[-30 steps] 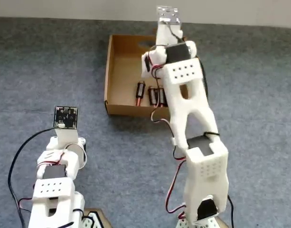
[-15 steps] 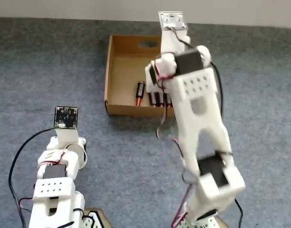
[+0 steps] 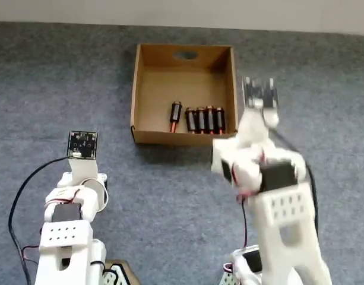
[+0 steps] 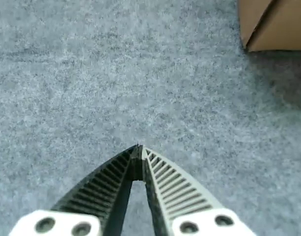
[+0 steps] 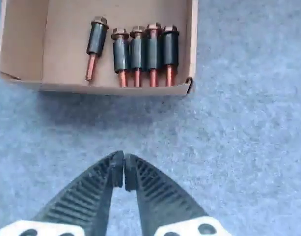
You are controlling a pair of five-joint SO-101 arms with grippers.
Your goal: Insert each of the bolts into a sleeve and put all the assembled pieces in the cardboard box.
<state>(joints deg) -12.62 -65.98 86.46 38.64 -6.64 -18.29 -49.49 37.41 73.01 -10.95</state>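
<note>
Inside the cardboard box (image 3: pixel 155 89), five sleeved bolts (image 3: pixel 204 120) lie in a row; left gripper (image 4: pixel 139 150) and right gripper (image 5: pixel 123 164) are closed, empty.

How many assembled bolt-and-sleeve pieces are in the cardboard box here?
5 assembled pieces, all in the cardboard box: four side by side in one corner, the fifth slightly apart beside them, a little tilted. None looks hidden.
</note>
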